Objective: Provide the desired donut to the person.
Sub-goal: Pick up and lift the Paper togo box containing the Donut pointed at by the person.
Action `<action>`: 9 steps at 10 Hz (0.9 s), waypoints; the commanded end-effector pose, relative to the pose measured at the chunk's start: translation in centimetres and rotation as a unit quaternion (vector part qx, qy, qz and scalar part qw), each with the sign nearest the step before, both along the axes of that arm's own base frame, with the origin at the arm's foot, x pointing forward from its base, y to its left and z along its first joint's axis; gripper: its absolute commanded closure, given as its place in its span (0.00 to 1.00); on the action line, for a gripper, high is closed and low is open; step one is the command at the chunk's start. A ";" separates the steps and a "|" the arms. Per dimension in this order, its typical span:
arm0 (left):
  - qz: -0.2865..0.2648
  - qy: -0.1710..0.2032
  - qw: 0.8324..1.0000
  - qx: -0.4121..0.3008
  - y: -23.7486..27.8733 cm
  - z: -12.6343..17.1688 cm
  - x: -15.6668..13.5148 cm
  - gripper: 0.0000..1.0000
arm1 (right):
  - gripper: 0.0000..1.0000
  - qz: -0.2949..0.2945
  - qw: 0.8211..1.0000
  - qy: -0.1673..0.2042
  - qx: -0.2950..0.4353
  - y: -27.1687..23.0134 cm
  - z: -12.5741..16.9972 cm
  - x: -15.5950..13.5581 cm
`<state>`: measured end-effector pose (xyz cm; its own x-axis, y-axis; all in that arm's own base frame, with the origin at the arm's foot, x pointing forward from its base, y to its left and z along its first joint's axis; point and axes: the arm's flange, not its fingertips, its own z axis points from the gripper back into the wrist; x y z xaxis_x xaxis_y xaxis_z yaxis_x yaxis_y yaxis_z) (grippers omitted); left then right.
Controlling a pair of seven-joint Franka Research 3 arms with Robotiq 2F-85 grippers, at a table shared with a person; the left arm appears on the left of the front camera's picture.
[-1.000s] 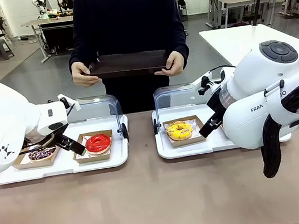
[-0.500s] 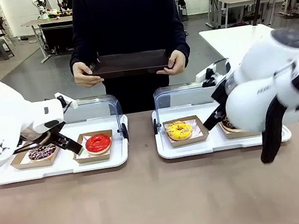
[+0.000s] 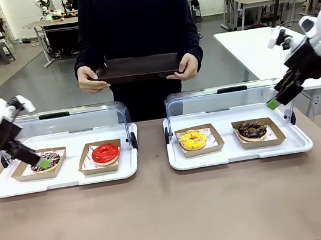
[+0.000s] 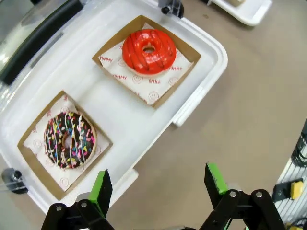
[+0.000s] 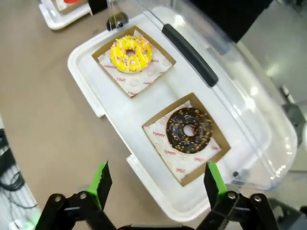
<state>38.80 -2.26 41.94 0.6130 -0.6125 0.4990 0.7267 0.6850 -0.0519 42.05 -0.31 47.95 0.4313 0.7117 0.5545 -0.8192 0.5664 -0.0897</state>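
Observation:
Several donuts lie in brown card boxes on two white trays. The left tray point(image 3: 66, 177) carries a chocolate sprinkle donut point(image 3: 46, 162) point(image 4: 69, 140) and a red glazed donut point(image 3: 105, 153) point(image 4: 148, 50). On the right tray point(image 3: 238, 154) lie a yellow donut point(image 3: 192, 140) point(image 5: 130, 53) and a dark chocolate donut point(image 3: 251, 130) point(image 5: 189, 130). My left gripper point(image 3: 37, 161) point(image 4: 158, 184) hangs open by the sprinkle donut, holding nothing. Above the right tray's far end, my right gripper point(image 3: 275, 101) point(image 5: 157, 182) is open and empty too. The person point(image 3: 133, 21) stands at the far side holding a dark tray point(image 3: 140, 67) in both hands.
Clear hinged lids point(image 3: 81, 116) point(image 3: 229, 94) stand open behind both trays. The brown tabletop point(image 3: 163, 216) stretches bare in front of the trays. Another white table point(image 3: 252, 43) stands at the back right.
Both arms have drawn back from over the trays, left arm to the left, right arm up and to the right, uncovering the dark chocolate donut. The person and the donuts have not moved.

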 end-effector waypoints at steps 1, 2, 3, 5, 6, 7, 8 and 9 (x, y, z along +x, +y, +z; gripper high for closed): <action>-0.010 -0.002 1.000 -0.023 2.7 -0.7 -0.4 0.00 | 0.00 0.046 0.997 0.009 0.053 -2.2 -0.9 1.2; -0.014 -0.008 1.000 -0.026 3.8 -0.3 -0.3 0.00 | 0.00 0.059 0.995 -0.001 0.079 -3.8 -0.6 1.1; -0.025 -0.014 0.999 -0.044 4.9 0.3 -0.3 0.00 | 0.00 0.066 0.993 -0.005 0.102 -4.8 -0.5 1.1; -0.043 -0.027 0.997 -0.050 6.4 1.0 -0.8 0.00 | 0.00 0.069 0.989 -0.007 0.132 -6.2 -0.4 1.3; -0.054 -0.047 0.996 -0.053 7.3 1.3 -1.5 0.00 | 0.00 0.074 0.986 -0.003 0.151 -6.8 -0.2 1.5; -0.060 -0.068 0.994 -0.055 8.2 1.5 -2.3 0.00 | 0.00 0.081 0.984 -0.001 0.160 -7.0 -0.1 1.6; -0.064 -0.090 0.992 -0.061 8.9 1.7 -2.8 0.00 | 0.00 0.088 0.981 -0.002 0.171 -7.1 0.1 1.6; -0.076 -0.111 0.988 -0.075 9.4 1.7 -3.3 0.00 | 0.00 0.102 0.978 -0.007 0.181 -7.2 0.3 1.5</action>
<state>36.75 6.53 44.87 0.4428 -0.6162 0.6513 0.7995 0.6001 0.0241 43.04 -7.29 48.18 0.3256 0.5428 0.7742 -0.9029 0.4216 0.0841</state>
